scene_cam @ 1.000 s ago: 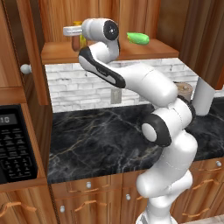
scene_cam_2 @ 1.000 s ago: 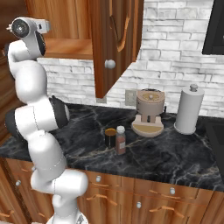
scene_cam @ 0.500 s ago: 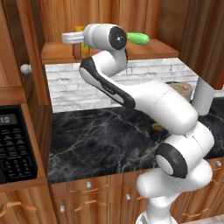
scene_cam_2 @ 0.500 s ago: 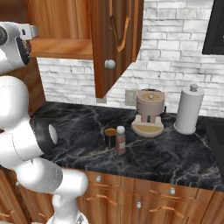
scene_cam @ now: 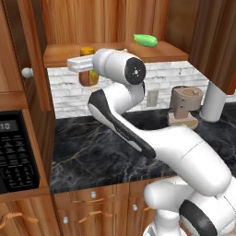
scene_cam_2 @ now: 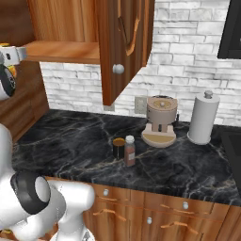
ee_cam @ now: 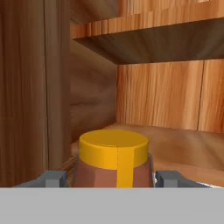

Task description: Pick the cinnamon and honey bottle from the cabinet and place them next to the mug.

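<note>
Amber honey bottle point(ee_cam: 114, 159) sits between the gripper point(scene_cam: 85, 69) fingers, which appear closed on its body, just off the cabinet point(scene_cam: 110, 51) shelf edge; a loose hold could drop it onto the counter point(scene_cam_2: 94, 141) before the mug point(scene_cam_2: 118, 148).

A wooden shelf board point(scene_cam: 60, 54) of the cabinet point(scene_cam_2: 61, 21) carried a green object point(scene_cam: 145, 40), well to the side of the gripper point(ee_cam: 114, 179). Far below the gripper, a black marble counter point(scene_cam_2: 75, 136) held the mug point(scene_cam_2: 118, 148) close beside the cinnamon point(scene_cam_2: 129, 150), a beige appliance point(scene_cam_2: 161, 121) and a paper towel roll point(scene_cam_2: 203, 117).
</note>
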